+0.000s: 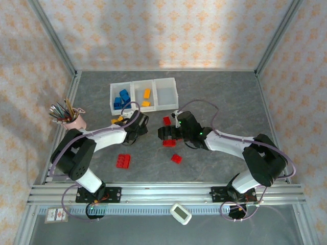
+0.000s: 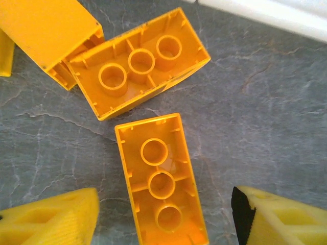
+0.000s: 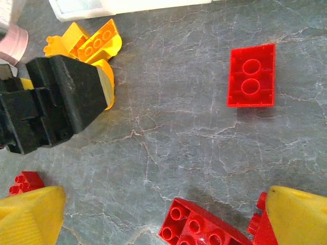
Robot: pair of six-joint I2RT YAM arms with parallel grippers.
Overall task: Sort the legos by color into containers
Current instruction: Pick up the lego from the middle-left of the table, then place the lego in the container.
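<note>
My left gripper (image 2: 163,217) is open, low over the table. An upside-down long yellow lego (image 2: 161,178) lies between its fingers. Two more yellow legos (image 2: 138,61) lie just beyond it. My right gripper (image 3: 163,222) is open too, with a studs-up red lego (image 3: 204,229) between its fingers. Another red lego (image 3: 251,76) lies upside down farther off. The containers (image 1: 168,104) stand at the back. Blue legos (image 1: 121,98) are in the left bin and yellow ones (image 1: 146,98) in the middle bin. Both grippers (image 1: 139,125) (image 1: 166,133) sit mid-table.
A pink cup of pencils (image 1: 69,116) stands at the left. Loose red legos (image 1: 123,161) (image 1: 176,158) lie nearer the arm bases. The black body of the left gripper (image 3: 56,102) is close to my right gripper's left side.
</note>
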